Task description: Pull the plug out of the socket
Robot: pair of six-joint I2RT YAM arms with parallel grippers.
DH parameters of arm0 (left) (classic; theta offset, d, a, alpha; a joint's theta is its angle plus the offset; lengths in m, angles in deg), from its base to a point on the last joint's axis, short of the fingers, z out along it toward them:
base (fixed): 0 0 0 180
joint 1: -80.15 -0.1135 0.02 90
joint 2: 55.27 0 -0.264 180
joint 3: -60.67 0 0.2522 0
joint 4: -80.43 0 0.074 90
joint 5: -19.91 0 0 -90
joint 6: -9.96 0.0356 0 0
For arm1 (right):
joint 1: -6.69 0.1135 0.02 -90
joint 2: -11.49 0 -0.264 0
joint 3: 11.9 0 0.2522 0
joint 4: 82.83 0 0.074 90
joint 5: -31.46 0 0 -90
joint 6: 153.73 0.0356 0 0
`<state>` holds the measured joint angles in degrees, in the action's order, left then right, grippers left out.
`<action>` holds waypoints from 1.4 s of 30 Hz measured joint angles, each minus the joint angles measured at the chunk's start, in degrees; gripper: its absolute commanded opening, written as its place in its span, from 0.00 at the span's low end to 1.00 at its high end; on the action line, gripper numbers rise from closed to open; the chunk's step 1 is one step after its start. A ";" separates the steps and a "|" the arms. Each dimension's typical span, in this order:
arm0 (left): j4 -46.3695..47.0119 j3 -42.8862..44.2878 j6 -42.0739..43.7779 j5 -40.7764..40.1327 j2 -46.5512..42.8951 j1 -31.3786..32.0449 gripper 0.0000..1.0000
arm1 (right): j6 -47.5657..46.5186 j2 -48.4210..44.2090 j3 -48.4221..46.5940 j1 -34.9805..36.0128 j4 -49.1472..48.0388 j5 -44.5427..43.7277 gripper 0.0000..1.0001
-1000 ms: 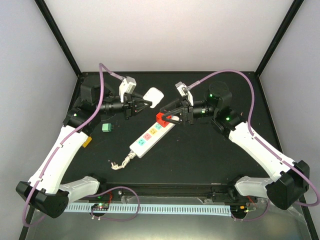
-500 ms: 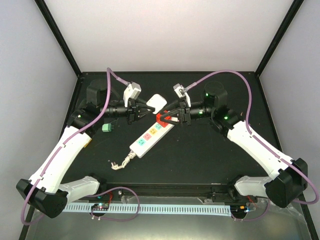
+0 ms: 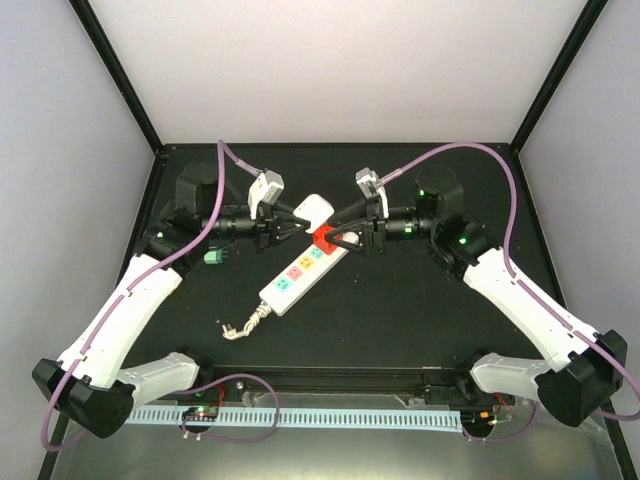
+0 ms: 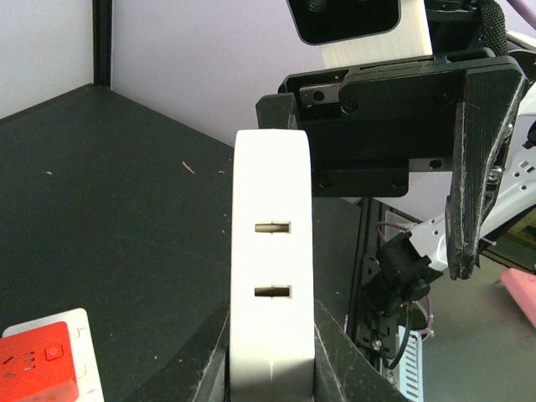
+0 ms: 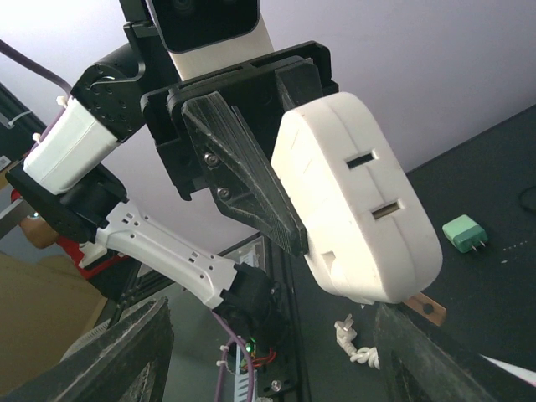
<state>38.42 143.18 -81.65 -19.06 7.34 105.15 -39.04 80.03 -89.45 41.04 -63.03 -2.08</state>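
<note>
The plug is a white rounded block with two slots. My left gripper is shut on it and holds it off the table, seen edge-on between the fingers in the left wrist view as the plug. The socket is a long white strip with coloured faces, lying diagonally; its red end sits just below the plug, apart from it. My right gripper hovers open at that red end, facing the plug, with nothing between its fingertips.
A green plug and a small brown piece lie on the black table at the left. The strip's short cord stub curls toward the near edge. The two grippers are almost nose to nose over the strip's far end.
My left gripper has carried the white plug rightward and a little nearer, close to the right gripper. The right gripper stays over the strip's red end, its jaws slightly narrower.
</note>
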 measured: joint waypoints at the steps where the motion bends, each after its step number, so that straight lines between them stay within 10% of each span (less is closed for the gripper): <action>1: 0.00 0.00 0.02 -0.04 0.00 0.15 0.02 | 0.02 0.00 0.02 -0.02 0.00 0.00 0.66; 28: 0.26 -0.52 -0.13 -1.18 0.76 0.94 0.02 | 7.80 2.05 1.57 -0.70 -4.92 0.68 0.63; 42: 1.90 -2.16 -1.11 1.09 0.87 2.47 0.02 | 8.70 2.75 1.95 -0.72 -7.85 2.64 0.41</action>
<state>40.32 141.02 -82.76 -17.97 8.22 107.62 -30.34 82.78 -87.51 40.31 -70.88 0.57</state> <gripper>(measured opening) 0.189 0.445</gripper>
